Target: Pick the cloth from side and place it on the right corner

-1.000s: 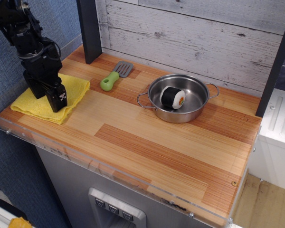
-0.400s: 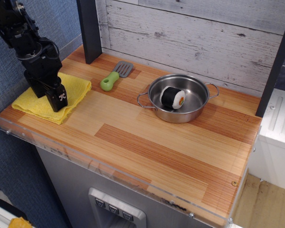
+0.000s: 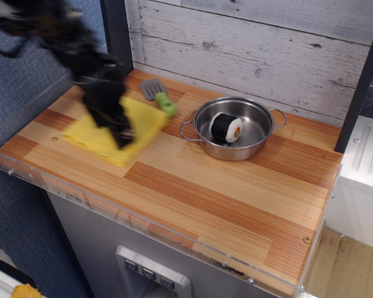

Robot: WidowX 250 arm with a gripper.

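The yellow cloth (image 3: pixel 140 124) lies on the wooden counter left of centre, its right edge close to the steel pan (image 3: pixel 252 149). My gripper (image 3: pixel 119 133), blurred by motion, sits on top of the cloth's middle and seems shut on it. The cloth looks dragged along the surface, not lifted. The right corner (image 3: pixel 292 257) of the counter, with its small dark screw hole (image 3: pixel 306 239), is at the near right and bare.
The pan holds a black and white sushi-roll toy (image 3: pixel 225 127). A green-handled spatula (image 3: pixel 160 96) lies at the back, touching the cloth's far edge. A dark post (image 3: pixel 115 31) stands at the back left. Clear acrylic (image 3: pixel 143 220) edges the counter's front.
My gripper has swept right from the left edge, bringing the cloth towards the counter's middle. The spatula has been pushed and turned, its green handle now pointing right.
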